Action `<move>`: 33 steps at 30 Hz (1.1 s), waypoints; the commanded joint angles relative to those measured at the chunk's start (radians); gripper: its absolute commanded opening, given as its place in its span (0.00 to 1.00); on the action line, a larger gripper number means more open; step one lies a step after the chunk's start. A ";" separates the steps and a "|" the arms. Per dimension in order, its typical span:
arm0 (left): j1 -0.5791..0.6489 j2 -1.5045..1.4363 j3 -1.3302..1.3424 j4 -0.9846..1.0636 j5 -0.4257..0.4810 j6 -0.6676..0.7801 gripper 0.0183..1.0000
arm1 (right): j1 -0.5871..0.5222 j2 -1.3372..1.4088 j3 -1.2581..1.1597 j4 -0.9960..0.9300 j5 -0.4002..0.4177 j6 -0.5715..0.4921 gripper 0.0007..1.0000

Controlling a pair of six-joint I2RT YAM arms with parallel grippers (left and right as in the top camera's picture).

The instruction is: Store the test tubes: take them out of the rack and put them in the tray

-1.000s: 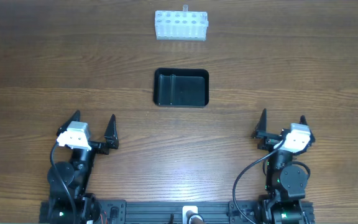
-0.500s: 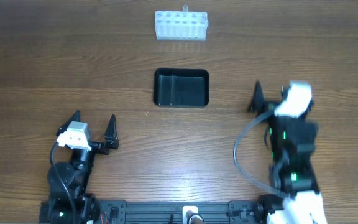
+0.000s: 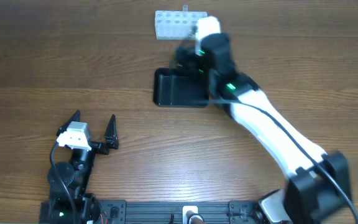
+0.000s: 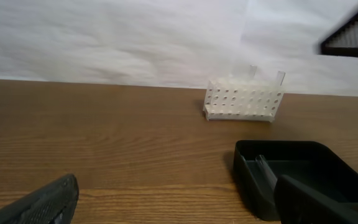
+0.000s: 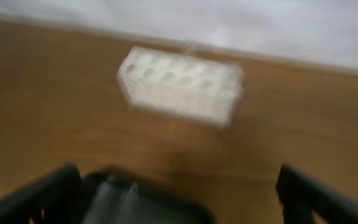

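Observation:
The white test tube rack (image 3: 180, 26) stands at the table's far edge, with a clear tube (image 3: 185, 8) sticking up from its back row. The rack (image 4: 244, 99) holds two upright tubes (image 4: 280, 78) in the left wrist view. Just in front of it sits the black tray (image 3: 166, 99), and what looks like one clear tube (image 4: 263, 171) lies inside. My right gripper (image 3: 188, 59) hangs open above the tray's far side, facing the rack (image 5: 180, 92), nothing between its fingers (image 5: 45, 193). My left gripper (image 3: 95, 121) rests open near its base, far short of the tray (image 4: 328, 155).
The right arm's white link (image 3: 272, 134) stretches diagonally across the right half of the table. Bare wooden tabletop (image 3: 55, 56) lies left of the rack and tray. A pale wall (image 4: 104, 37) rises behind the table's far edge.
The right arm has swung from its rest near the base up and to the left, ending over the tray near the rack. The left arm has kept still.

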 commanded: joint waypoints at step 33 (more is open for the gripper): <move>0.007 -0.007 -0.005 -0.002 0.016 -0.010 1.00 | -0.025 0.737 0.775 -0.055 0.244 0.102 0.98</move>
